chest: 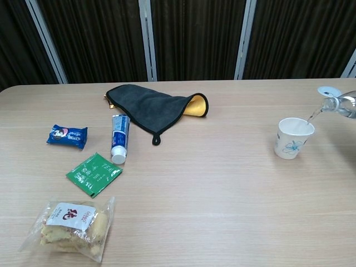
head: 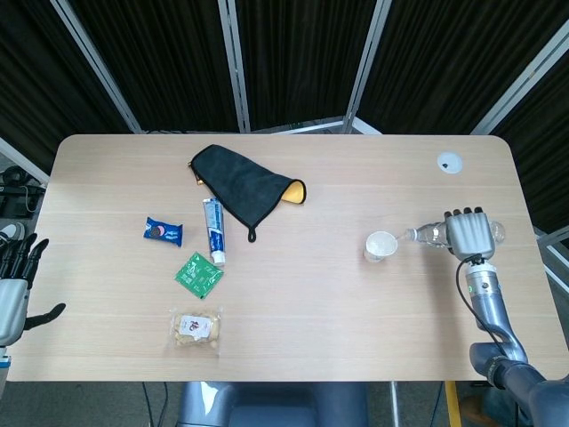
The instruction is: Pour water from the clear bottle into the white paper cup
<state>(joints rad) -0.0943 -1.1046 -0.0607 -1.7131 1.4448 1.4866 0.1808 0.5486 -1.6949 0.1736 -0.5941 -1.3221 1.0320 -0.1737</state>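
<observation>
Two hands in frame. Right hand (head: 468,234) has fingers clamped round clear bottle (head: 436,235), bottle lying nearly flat, neck pointing 9 o'clock at white paper cup (head: 380,245). Thin stream running from bottle mouth into cup rim in chest view. Cup upright on desk (head: 356,338), right half, blue print on side. Left hand (head: 11,289) off desk's 8 o'clock edge, fingers apart, holding nothing. Black cloth (head: 244,184), toothpaste tube (head: 212,230), snack packets sit well apart, 9 o'clock of cup.
</observation>
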